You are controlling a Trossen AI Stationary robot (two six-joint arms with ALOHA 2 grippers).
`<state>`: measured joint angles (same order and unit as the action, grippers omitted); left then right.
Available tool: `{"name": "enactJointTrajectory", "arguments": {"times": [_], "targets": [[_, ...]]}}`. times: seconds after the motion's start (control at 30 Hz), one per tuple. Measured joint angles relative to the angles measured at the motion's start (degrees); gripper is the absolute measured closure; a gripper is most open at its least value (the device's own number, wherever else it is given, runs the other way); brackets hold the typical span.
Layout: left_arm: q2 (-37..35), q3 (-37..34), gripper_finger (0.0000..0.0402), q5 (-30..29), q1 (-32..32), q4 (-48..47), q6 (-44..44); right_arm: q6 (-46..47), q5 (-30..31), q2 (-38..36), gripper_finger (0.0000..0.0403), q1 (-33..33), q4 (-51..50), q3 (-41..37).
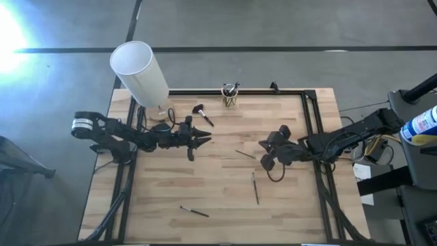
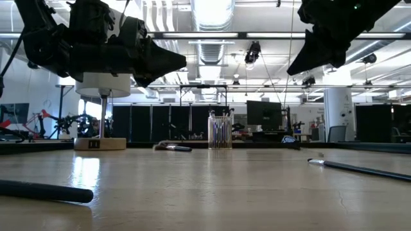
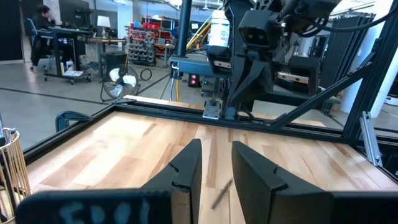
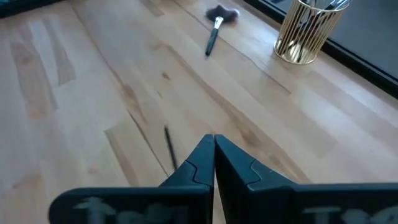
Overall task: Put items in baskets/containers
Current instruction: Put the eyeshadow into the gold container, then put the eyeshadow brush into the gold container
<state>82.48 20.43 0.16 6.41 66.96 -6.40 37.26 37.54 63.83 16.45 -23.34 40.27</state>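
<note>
My right gripper (image 1: 265,156) hovers fingers pressed together, empty, over a brush (image 1: 246,154) mid-counter (image 1: 218,198). My left gripper (image 1: 205,139) waits, narrowly parted. The cup (image 1: 230,96) stands at twelve o'clock.

Strong white glare burns out the upper left corner of the overhead view, and the ceiling strip lights (image 2: 212,13) seen from desk height blow out to pure white, so both arms hang against them as black silhouettes. The desk (image 1: 225,198) itself is evenly and brightly lit, with only faint soft shadows under the arms and a pale sheen across the wood in the low view. Close to the wrist cameras the dark fingers (image 3: 186,171) and the near brush (image 2: 42,190) are soft and out of focus.
</note>
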Motion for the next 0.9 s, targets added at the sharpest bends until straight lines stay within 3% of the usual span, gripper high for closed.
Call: {"name": "enactJointTrajectory", "arguments": {"times": [0.1, 0.37, 0.63, 0.9], "targets": [[0.0, 0.0, 0.0319, 0.0, 0.0, 0.0, 0.0, -0.4, -0.6, 0.0, 0.0395, 0.0, 0.2, -0.2], [0.0, 0.0, 0.0319, 0.0, 0.0, 0.0, 0.0, -2.2, -10.2, 4.3, 0.0384, 0.2, 0.4, -3.8], [0.0, 0.0, 0.0319, 0.0, 0.0, -0.1, 0.0, 3.1, -20.2, 16.5, 0.0304, 1.6, 1.3, -3.7], [0.0, 0.0, 0.0319, 0.0, 0.0, -0.3, 0.0, 1.8, -21.5, 25.6, 0.0252, 4.1, 1.5, 0.7]]}}
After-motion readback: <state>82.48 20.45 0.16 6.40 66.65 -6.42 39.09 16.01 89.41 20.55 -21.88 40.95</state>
